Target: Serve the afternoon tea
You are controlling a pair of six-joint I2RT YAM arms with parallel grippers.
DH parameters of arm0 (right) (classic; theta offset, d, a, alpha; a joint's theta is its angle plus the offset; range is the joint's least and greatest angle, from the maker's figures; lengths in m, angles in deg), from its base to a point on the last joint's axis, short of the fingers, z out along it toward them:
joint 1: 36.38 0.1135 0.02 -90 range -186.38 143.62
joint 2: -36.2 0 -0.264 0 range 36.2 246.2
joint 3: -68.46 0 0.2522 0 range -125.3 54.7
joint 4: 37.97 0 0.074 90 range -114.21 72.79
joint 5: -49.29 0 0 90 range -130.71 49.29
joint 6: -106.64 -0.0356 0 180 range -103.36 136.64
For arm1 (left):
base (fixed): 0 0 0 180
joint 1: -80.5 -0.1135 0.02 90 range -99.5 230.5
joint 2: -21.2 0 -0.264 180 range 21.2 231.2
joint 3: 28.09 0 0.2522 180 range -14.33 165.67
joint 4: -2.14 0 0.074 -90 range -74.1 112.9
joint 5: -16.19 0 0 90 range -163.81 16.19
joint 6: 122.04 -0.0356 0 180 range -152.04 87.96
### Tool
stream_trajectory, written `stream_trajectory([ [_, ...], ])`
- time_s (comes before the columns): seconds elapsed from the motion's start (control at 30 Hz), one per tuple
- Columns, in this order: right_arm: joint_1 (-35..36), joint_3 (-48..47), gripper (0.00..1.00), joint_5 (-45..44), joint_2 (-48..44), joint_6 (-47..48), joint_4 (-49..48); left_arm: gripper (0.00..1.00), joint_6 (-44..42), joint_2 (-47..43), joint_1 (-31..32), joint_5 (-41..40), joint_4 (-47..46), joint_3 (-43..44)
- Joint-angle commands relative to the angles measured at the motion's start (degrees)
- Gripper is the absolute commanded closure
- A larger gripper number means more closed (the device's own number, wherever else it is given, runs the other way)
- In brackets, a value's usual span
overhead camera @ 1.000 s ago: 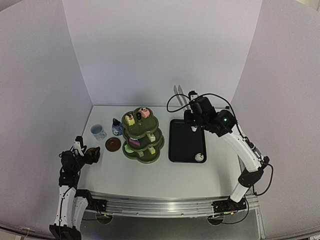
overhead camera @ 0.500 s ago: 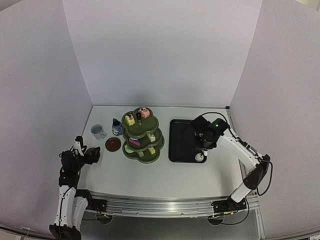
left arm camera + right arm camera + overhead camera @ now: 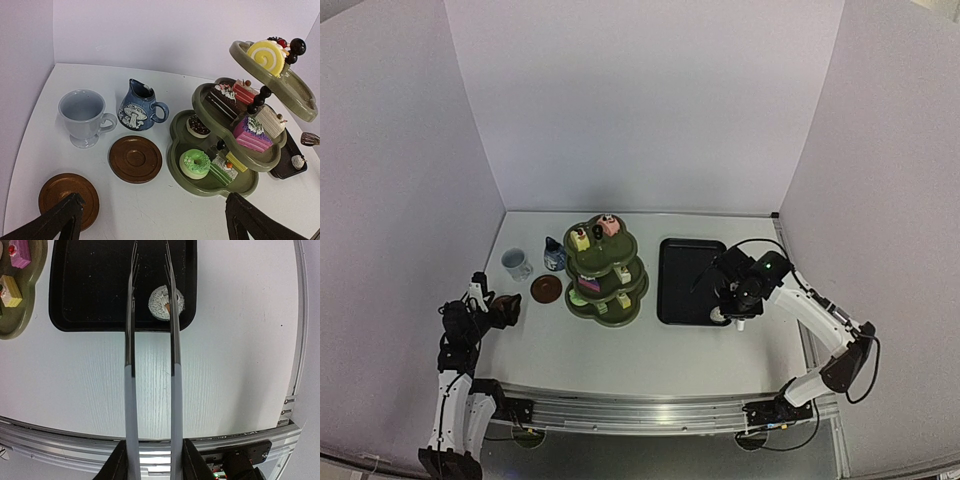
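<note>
The dark green three-tier stand (image 3: 607, 270) holds several small cakes, among them a green doughnut (image 3: 195, 163) on the bottom tier and a yellow roll (image 3: 265, 54) on top. Left of it stand the white mug (image 3: 82, 116), the blue-and-white pot (image 3: 139, 106) and two brown coasters (image 3: 135, 158) (image 3: 68, 197). My left gripper (image 3: 154, 212) is open and empty, low by the nearer coaster. My right gripper (image 3: 154, 462) is shut on the metal tongs (image 3: 131, 315). The tong arms are spread over the black tray (image 3: 90, 290). The right arm crosses a white cake (image 3: 161, 304) lying in the tray.
The black tray (image 3: 690, 280) lies right of the stand, the white cake (image 3: 718, 314) at its near right corner. White walls close the table on three sides. A metal rail (image 3: 150, 447) runs along the near edge.
</note>
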Motion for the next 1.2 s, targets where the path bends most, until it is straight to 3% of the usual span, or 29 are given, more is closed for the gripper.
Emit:
stream_trajectory([
  [0.0,-0.14,1.06,0.68,0.92,0.22,-0.66,8.87,0.00,0.41,-0.23,-0.07,0.78,-0.28,1.03],
  [1.17,-1.73,4.69,0.65,-0.56,2.31,1.15,12.67,0.00,0.37,0.11,-0.11,0.68,-0.53,0.94],
])
